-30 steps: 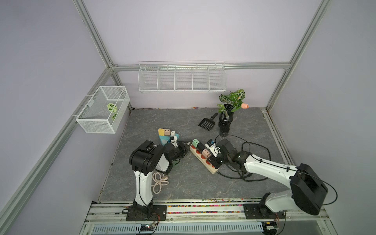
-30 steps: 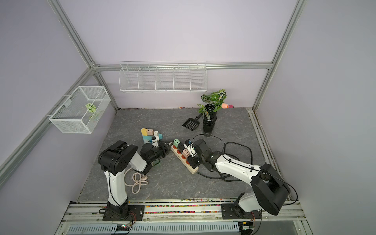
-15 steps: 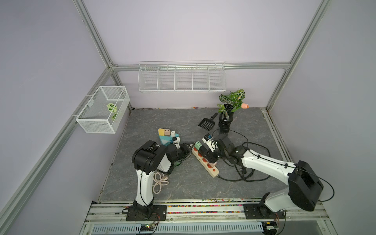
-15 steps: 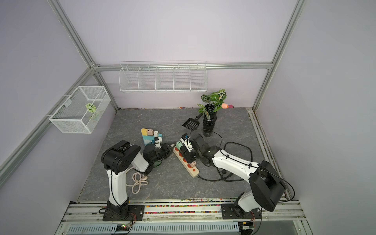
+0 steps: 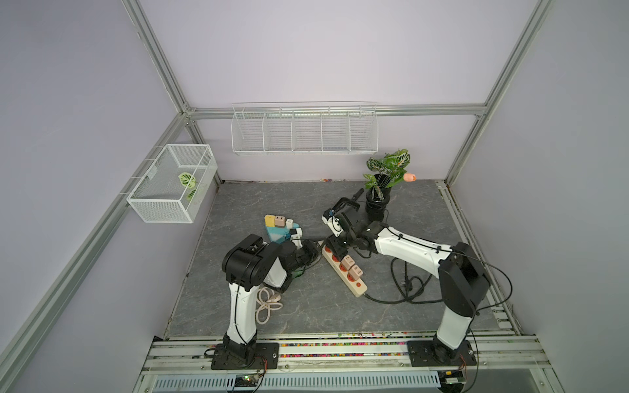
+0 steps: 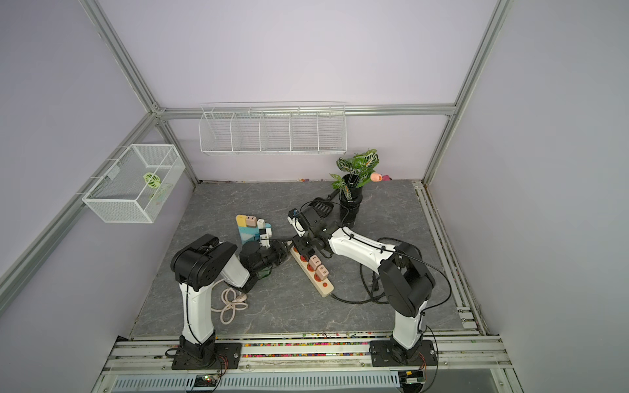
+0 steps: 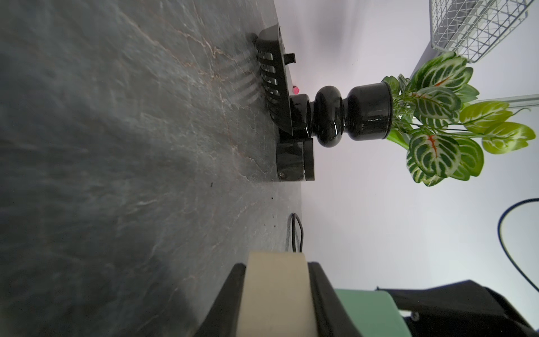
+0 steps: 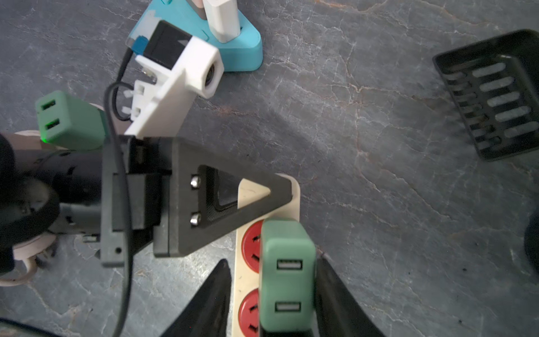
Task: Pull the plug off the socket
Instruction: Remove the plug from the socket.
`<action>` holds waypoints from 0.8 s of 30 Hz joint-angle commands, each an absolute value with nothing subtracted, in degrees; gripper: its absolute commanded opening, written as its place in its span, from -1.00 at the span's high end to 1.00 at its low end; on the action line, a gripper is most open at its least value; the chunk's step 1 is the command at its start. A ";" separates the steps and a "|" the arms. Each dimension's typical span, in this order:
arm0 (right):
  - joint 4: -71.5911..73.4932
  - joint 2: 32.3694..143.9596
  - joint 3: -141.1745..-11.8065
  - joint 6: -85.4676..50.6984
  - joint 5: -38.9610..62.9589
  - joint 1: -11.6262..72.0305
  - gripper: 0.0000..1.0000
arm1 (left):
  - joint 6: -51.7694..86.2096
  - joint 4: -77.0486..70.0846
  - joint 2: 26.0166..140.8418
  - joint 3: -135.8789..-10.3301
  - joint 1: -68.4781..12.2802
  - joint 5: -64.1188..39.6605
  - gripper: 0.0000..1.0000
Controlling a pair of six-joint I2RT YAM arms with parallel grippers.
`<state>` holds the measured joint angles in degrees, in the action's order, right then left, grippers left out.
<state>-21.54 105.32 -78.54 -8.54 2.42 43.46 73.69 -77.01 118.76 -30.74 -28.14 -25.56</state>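
Crowding the power strip (image 5: 358, 290) are a scoop (image 8: 493, 99), vase (image 5: 375, 205) and cable (image 5: 384, 301).

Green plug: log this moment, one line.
left gripper: shut on cream power strip | right gripper: open around green USB plug | plug: seated

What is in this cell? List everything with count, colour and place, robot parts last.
mat: 1, grey, cell floor
power strip: 1, cream with red sockets, mid-mat
green plugs: 2, green, one over the strip, one beside the left arm
pink plugs: 2, pink, on the strip
stand: 1, blue, beyond the left arm
vase: 1, black, back right, holding green plant
scoop: 1, black, beside the vase
cables: 2, beige by the left arm, black right of strip
wire baskets: 2, white, back and left walls
left fingers: 2, black, shut on the strip's end
right fingers: 2, black, flanking one green plug
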 commanded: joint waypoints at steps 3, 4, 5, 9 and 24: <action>-25.86 107.43 -80.65 -9.36 2.99 43.42 0.05 | 70.51 -75.68 120.45 -29.80 -28.22 -26.28 1.00; -26.42 107.76 -80.92 -9.40 2.91 43.44 0.05 | 70.67 -75.69 120.42 -29.80 -28.22 -26.28 1.00; -27.06 108.06 -81.26 -9.47 2.77 43.45 0.06 | 70.62 -75.64 120.48 -29.73 -28.21 -26.17 1.00; -27.45 108.25 -81.64 -9.77 3.31 43.46 0.12 | 70.60 -75.82 120.54 -29.71 -28.21 -26.26 1.00; -29.42 111.69 -85.53 -10.70 5.34 43.15 0.22 | 70.75 -76.60 120.92 -30.20 -28.50 -26.86 1.00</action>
